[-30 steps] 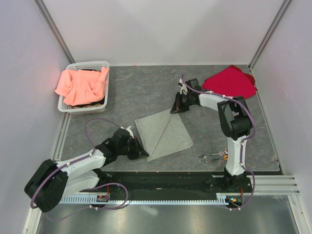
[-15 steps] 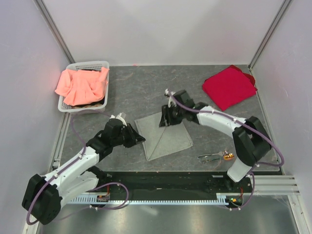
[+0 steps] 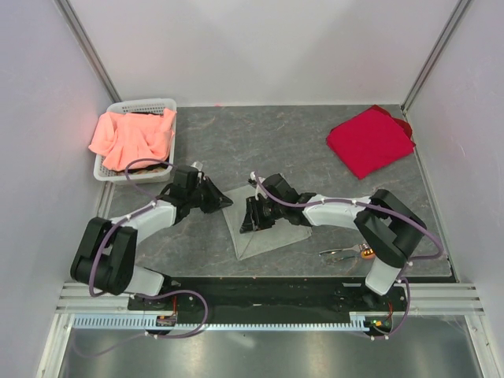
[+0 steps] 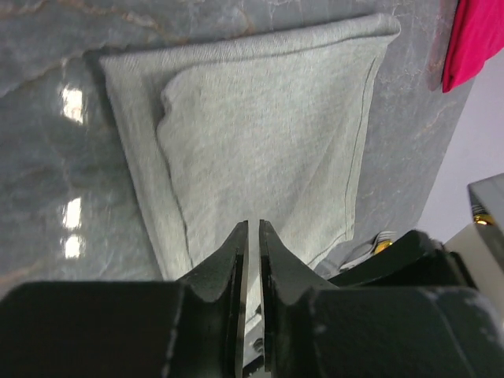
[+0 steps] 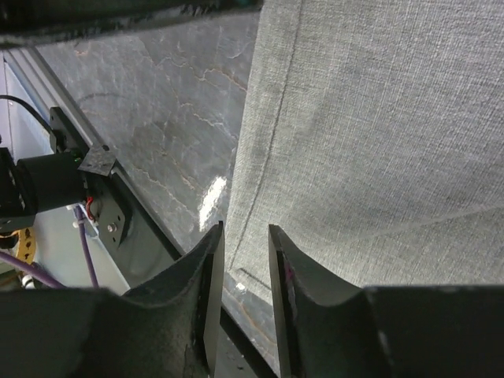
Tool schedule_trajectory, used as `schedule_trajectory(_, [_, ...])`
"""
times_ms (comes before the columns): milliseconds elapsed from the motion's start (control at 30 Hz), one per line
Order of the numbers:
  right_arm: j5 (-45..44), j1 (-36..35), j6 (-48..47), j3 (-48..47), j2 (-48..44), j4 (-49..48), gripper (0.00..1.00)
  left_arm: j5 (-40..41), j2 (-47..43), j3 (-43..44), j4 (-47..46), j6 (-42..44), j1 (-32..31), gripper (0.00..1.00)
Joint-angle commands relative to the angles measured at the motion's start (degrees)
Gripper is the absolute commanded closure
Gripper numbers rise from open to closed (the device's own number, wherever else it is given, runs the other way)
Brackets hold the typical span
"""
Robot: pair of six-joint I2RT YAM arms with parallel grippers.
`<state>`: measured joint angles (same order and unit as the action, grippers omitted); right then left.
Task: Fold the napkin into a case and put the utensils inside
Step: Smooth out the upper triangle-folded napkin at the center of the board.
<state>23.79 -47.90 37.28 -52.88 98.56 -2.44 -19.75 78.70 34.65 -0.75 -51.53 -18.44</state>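
The left gripper has its fingers drawn almost together, with only a thin slit between them. Its own camera shows the tips over the near edge of the napkin, but I cannot tell whether any cloth is nipped in there. From overhead the same gripper sits at the napkin's far-left corner, which the wrist view alone wouldn't tell you. The right gripper stands partly open with nothing between its fingers; through the gap you see the stitched edge of the grey-green cloth and a strip of shiny desk beside it. From above, that gripper is down over the left part of the napkin, which lies flat in the middle of the desk with a diagonal crease across it. The left wrist camera adds what the overhead misses: a smaller layer of cloth lying on top of a wider one, hems showing. Only the top view takes in all the rest. The utensils lie apart from the napkin near the right arm's base, a folded red cloth is in the far-right corner, and a white basket at far left holds a salmon-orange cloth.
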Motion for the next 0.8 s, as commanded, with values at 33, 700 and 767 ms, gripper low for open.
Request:
schedule_trajectory(33, [0.03,-0.35,-0.62,2.69,2.24,-5.03,0.65,0.58,8.47,4.63,-5.05,5.03,0.68,0.85])
schedule_trajectory(700, [-21.67,-13.09,-7.92,-10.29,-3.48,22.03,0.44,6.65,-16.54,7.18,16.73,6.97,1.73,0.6])
schedule_trajectory(767, [-25.35,-15.37,-7.66,-12.58,-0.15,24.49,0.43,8.57,-22.07,7.09,20.86,5.92,2.53,0.59])
